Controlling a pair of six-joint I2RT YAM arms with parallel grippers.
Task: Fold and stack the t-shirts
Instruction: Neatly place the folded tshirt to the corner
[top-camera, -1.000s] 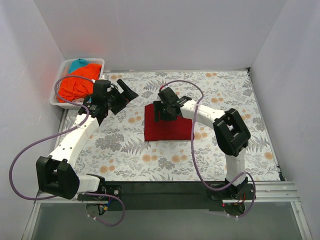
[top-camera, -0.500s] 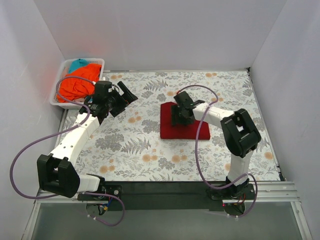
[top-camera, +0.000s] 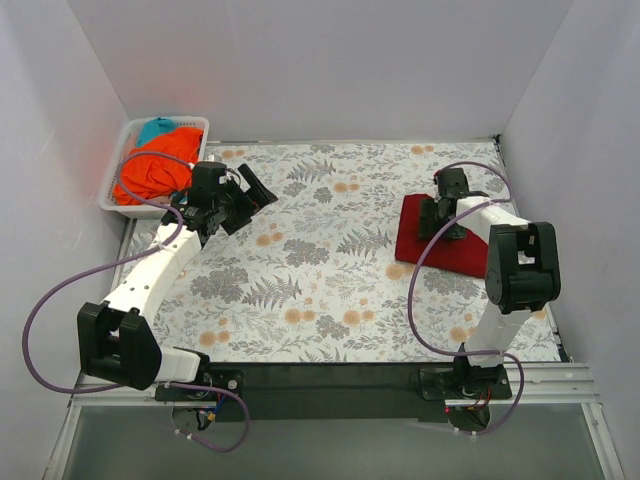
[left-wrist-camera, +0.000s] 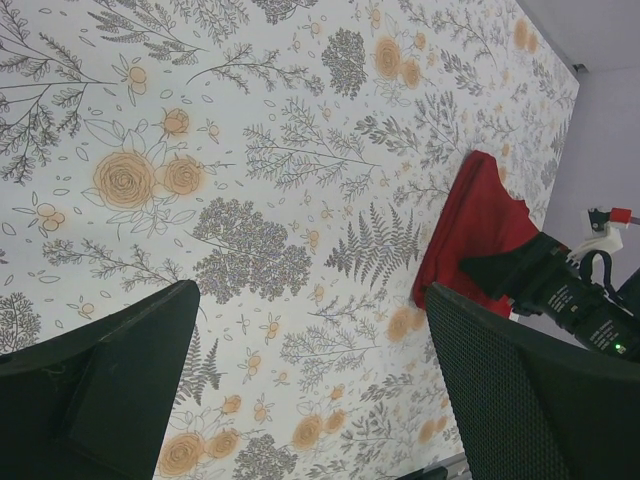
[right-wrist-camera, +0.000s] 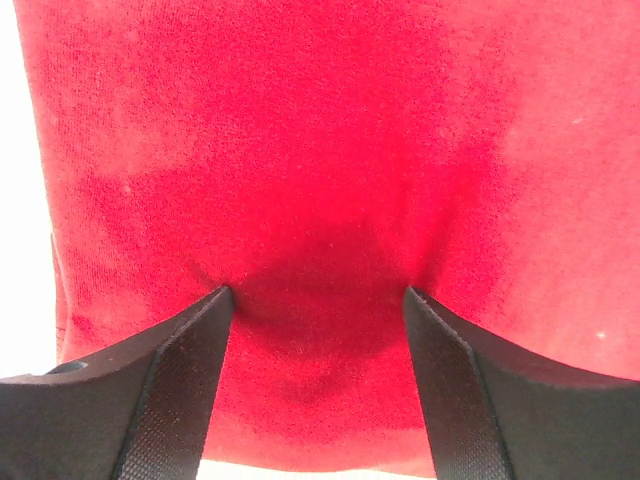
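Observation:
The dark red t-shirt (top-camera: 420, 242) lies folded into a flat rectangle at the right side of the table. My right gripper (top-camera: 446, 214) is down on top of it, open, with both fingertips pressed into the cloth (right-wrist-camera: 320, 150) and a dimple between them (right-wrist-camera: 318, 300). Nothing is pinched between its fingers. My left gripper (top-camera: 255, 190) hovers open and empty over the back left of the table; in its own view (left-wrist-camera: 310, 290) the red shirt (left-wrist-camera: 480, 215) lies far off. The orange t-shirt (top-camera: 150, 170) and the teal t-shirt (top-camera: 157, 128) are heaped in the basket.
The white slotted basket (top-camera: 192, 122) stands at the back left corner, on the floral tablecloth (top-camera: 320, 270). White walls close in the back and both sides. The red shirt lies close to the right wall.
My right gripper has slid the folded red shirt from the middle of the table to the right side. The left gripper has opened a little wider and barely moved.

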